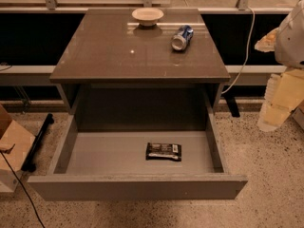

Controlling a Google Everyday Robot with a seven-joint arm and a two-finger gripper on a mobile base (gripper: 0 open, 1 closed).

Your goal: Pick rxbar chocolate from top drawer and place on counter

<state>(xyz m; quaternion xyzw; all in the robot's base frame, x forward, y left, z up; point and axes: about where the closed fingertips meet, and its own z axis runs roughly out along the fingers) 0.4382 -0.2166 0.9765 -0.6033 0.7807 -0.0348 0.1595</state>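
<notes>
The rxbar chocolate (163, 151), a flat black bar with white lettering, lies on the floor of the open top drawer (95, 156), right of its middle. The drawer is pulled fully out below the counter (114, 51), a glossy brown-grey top. My gripper (277, 109) hangs at the far right edge of the view, outside the cabinet, to the right of the drawer and above the floor. It is well apart from the bar and holds nothing that I can see.
A blue-and-silver soda can (182, 37) lies on its side at the counter's back right. A shallow white bowl (147, 15) stands at the back middle. A white cable (244, 46) hangs right of the cabinet. A cardboard box (12, 141) stands on the left floor.
</notes>
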